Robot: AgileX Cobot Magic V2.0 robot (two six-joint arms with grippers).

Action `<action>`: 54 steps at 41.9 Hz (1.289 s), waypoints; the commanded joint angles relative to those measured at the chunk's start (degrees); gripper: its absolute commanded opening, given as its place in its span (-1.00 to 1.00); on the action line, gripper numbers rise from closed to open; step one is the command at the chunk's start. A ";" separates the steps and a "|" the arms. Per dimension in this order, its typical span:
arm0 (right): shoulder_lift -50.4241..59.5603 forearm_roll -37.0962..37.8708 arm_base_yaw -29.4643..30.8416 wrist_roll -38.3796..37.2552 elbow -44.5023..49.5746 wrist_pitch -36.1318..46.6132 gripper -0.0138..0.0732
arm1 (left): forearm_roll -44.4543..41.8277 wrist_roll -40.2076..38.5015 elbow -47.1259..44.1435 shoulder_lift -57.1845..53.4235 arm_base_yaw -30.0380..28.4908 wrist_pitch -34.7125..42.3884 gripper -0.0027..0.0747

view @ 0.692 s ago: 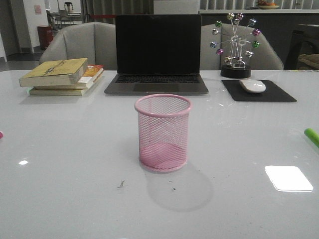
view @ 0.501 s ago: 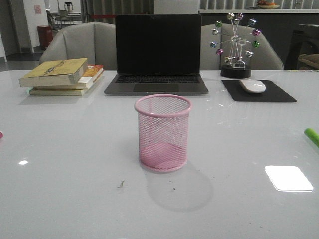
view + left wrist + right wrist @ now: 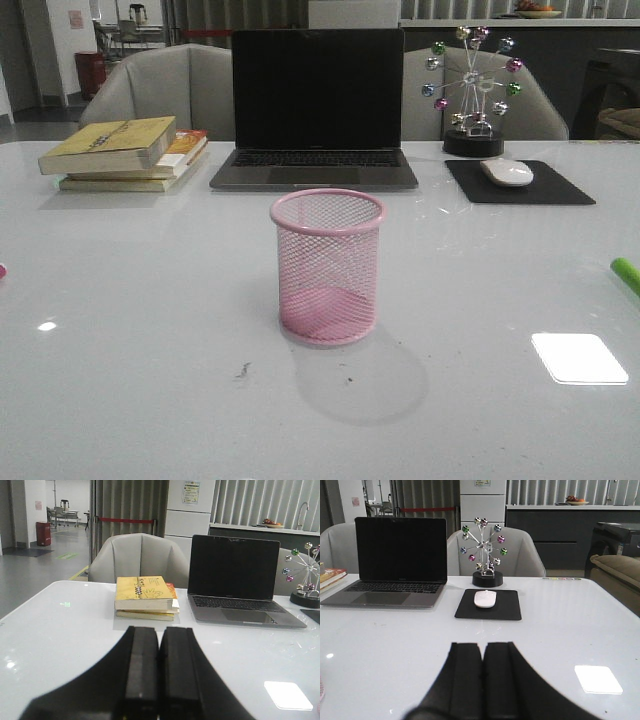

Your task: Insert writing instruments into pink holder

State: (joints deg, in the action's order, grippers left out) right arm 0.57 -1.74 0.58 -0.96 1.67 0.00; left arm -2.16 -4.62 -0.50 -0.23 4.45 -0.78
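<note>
Pink holder [image 3: 327, 267] stands mid-table, apart from both arms' closed, empty fingers [image 3: 159, 677] [image 3: 482, 680]

white glossy table [image 3: 120, 380] | grey armchairs [image 3: 141, 555] behind | vertical blinds [image 3: 260, 505] | dark counter [image 3: 545, 525] | grey floor [image 3: 40, 570]

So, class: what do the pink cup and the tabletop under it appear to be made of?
Pink holder: looks like painted wire mesh, since the table shows through its open lattice wall; rim and base look solid.
Table: smooth, glossy white surface, mirroring bright lights; probably glass or lacquer, can't tell which.
</note>
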 commanded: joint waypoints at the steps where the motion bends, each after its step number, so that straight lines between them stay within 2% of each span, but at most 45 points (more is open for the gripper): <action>1: 1.26 0.11 0.20 0.15 -0.76 7.37 -0.55 | 0.14 -0.04 0.06 -1.01 0.13 5.12 -0.69; 8: 1.26 0.11 0.15 0.15 -4.00 7.39 -0.55 | -0.63 -0.04 1.18 -1.01 0.13 10.36 -0.69; 14: 0.93 0.11 0.15 0.15 -12.62 1.09 -0.55 | -0.06 -0.04 8.04 -0.87 0.13 8.20 -0.69; 23: -5.41 0.11 0.15 0.15 -27.01 -10.18 -0.55 | 0.06 -0.04 23.63 2.46 0.13 -1.04 -0.69; 36: -19.40 0.11 0.15 0.15 -41.38 -25.63 -0.55 | 0.46 -0.04 39.93 16.38 0.13 -19.60 -0.69; 48: -28.16 0.11 0.15 0.15 -42.22 -34.89 -0.55 | 0.46 -0.04 39.22 25.77 0.13 -31.74 -0.69; 54: -31.46 0.11 0.15 0.15 -42.22 -38.37 -0.55 | 0.46 -0.04 36.92 28.98 0.13 -33.19 -0.69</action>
State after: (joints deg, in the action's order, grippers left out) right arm -28.93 -1.74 0.58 -0.96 -38.53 -40.49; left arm -2.25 -4.62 35.81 26.61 4.45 -37.26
